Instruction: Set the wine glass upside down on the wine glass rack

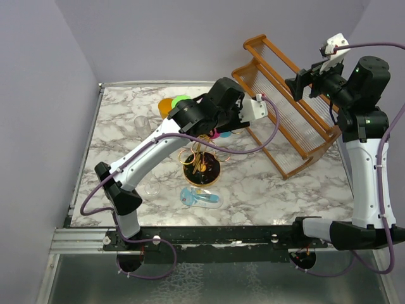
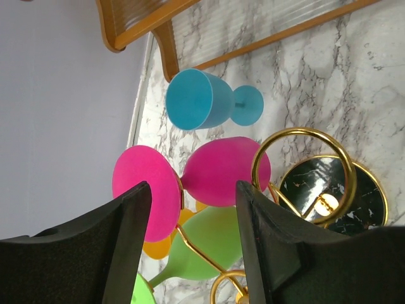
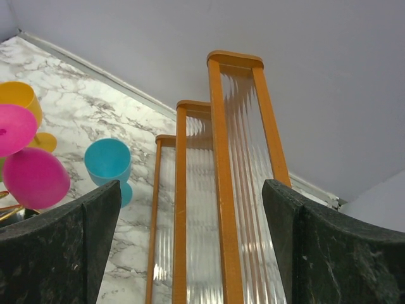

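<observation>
Inspection finding: a large brown wooden slatted rack (image 1: 288,107) occupies the upper right of the top view, standing on the white grey-veined marble desk (image 1: 278,190). A teal plastic goblet (image 3: 109,161) stands upright at left of the right wrist view, beside that rack. A pale blue clear package (image 1: 201,197) lies at lower centre.

Marble table (image 1: 272,190) carries the gold wine glass rack (image 1: 202,174), wooden slatted rack (image 1: 297,120) and a blue glass (image 2: 199,100)
</observation>
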Controlling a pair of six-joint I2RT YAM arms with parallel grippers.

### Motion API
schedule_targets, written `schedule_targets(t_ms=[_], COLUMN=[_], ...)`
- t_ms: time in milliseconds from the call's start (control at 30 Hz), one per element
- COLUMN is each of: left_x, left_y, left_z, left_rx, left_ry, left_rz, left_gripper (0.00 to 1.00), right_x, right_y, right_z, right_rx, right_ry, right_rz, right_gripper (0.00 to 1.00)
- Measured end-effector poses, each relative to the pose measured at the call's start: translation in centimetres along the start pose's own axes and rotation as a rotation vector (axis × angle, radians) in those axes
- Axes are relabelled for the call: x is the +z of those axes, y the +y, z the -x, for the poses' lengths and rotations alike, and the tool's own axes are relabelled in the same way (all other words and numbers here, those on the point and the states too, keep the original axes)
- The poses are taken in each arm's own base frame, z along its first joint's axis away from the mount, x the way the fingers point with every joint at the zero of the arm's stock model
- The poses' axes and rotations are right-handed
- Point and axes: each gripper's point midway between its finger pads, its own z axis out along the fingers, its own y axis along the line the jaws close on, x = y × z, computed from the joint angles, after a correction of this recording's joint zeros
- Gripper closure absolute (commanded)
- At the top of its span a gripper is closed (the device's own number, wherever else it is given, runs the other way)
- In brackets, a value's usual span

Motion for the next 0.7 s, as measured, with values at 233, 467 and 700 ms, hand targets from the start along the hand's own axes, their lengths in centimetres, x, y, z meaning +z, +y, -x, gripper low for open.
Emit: schedule_targets(t_ms=[233, 467, 700], left_x=[-3.8, -8.8, -10.8], left_y=[0.5, 4.4, 10.2], left_z=[1.7, 2.0, -2.5], left_rx=[-0.019, -0.089, -0.249], left_ry=[-0.097, -0.194, -0.172], left_rz=[-0.041, 0.016, 0.124], left_gripper=[0.33, 0.19, 0.01], right_x=[1.2, 3.7, 6.6], right_y=[0.4, 1.1, 4.2], right_z=[0.2, -0.7, -1.6], right_rx=[0.002, 0.026, 0.023], right_ry=[0.006, 0.041, 0.072], right_rz=[0.061, 0.131, 0.223], right_gripper=[0.1, 0.1, 0.11])
